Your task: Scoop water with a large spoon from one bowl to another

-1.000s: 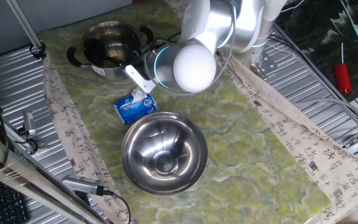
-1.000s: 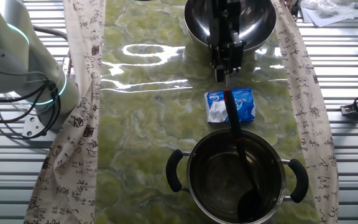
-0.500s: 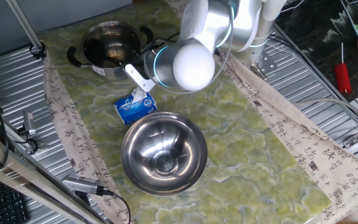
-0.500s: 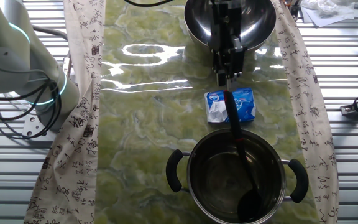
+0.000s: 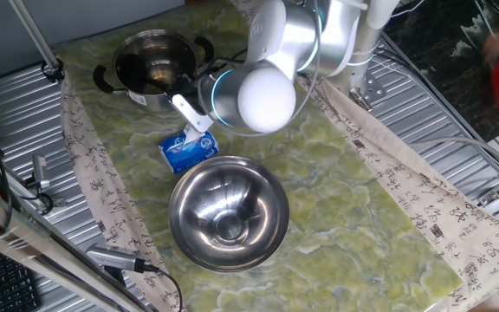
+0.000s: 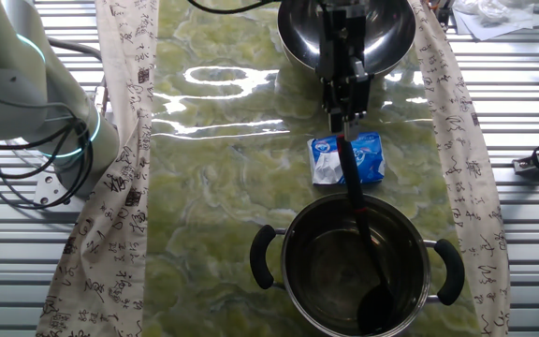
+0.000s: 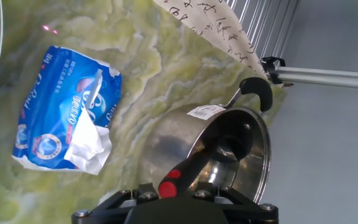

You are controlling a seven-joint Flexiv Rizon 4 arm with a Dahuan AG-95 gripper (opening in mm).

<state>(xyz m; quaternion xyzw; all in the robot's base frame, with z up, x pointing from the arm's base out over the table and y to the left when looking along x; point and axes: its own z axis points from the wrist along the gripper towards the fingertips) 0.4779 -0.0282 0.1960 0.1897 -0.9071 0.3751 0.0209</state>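
Note:
The large spoon (image 6: 352, 183) stands in the steel pot (image 6: 293, 234). Its scoop lies at the pot's bottom and its dark handle leans over the rim toward the tissue pack. The handle's small red end (image 7: 166, 188) sits between my fingers in the hand view. My gripper (image 6: 344, 114) hovers over the tissue pack, between the pot and the large steel bowl (image 6: 391, 37). Its jaws stand apart on either side of the red end. The pot's inside (image 7: 229, 155) shows only a sheen, so I cannot make out the water. The large bowl (image 5: 232, 199) looks empty.
A blue-and-white tissue pack (image 5: 189, 149) lies on the green mat between pot and bowl, right under the gripper; it also shows in the hand view (image 7: 67, 121). The robot's arm (image 5: 262, 87) hangs over the mat's far side. Metal slats and cables flank the mat.
My gripper has crept a little toward the pot and the spoon's red end. The spoon, pot and bowl have not moved.

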